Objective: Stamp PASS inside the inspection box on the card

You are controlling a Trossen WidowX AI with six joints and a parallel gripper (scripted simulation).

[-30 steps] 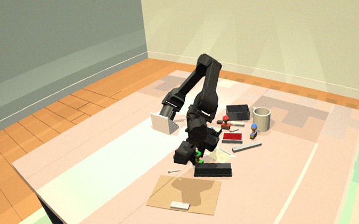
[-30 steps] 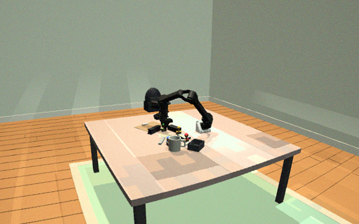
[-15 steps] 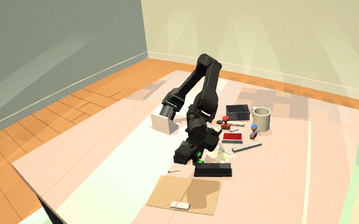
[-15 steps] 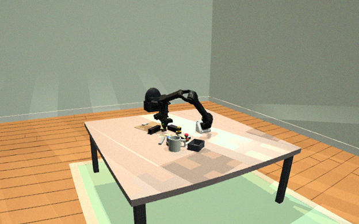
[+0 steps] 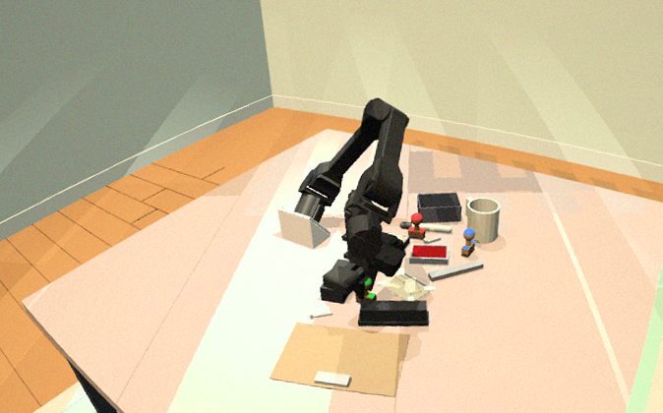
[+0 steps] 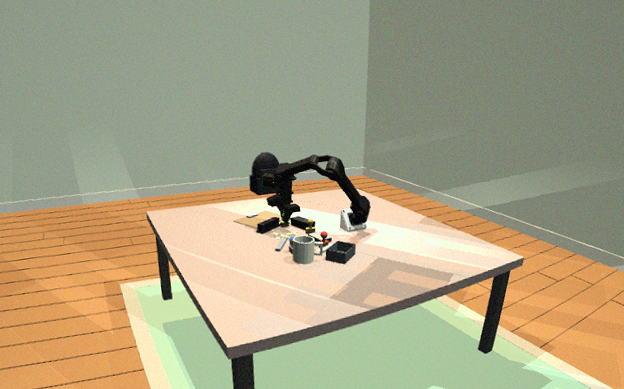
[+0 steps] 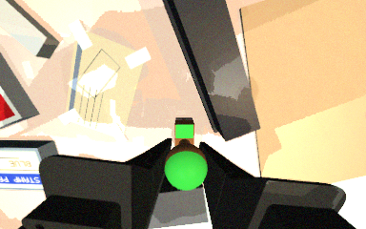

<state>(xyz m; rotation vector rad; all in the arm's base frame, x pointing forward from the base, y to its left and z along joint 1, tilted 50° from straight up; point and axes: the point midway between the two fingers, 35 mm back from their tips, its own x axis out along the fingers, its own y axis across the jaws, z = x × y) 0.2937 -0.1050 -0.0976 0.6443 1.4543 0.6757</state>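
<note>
My gripper point(image 5: 366, 287) point(image 6: 284, 219) point(image 7: 185, 144) points down and is shut on the green-knobbed stamp point(image 5: 371, 296) point(image 7: 186, 171). The stamp is upright, low at the bench, with its green-topped block showing beyond the knob in the wrist view. Its underside and any word on it are hidden. The card point(image 5: 393, 285) point(image 7: 129, 76) lies beside it, with thin printed outlines partly washed out by glare. The red ink pad point(image 5: 429, 251) point(image 7: 5, 109) lies open beyond the card. Another pad point(image 7: 19, 178), lettered BLUE and STAMP, is partly cut off in the wrist view.
A long black block point(image 5: 393, 314) point(image 7: 214, 67) is close beside the gripper. A brown board point(image 5: 353, 356) point(image 7: 305, 62) lies past it. A red-knobbed stamp point(image 5: 416, 223), a blue-knobbed stamp point(image 5: 468, 235), a grey bar point(image 5: 455, 271), a mug point(image 5: 482, 223) and a black tray point(image 5: 438, 209) stand farther off.
</note>
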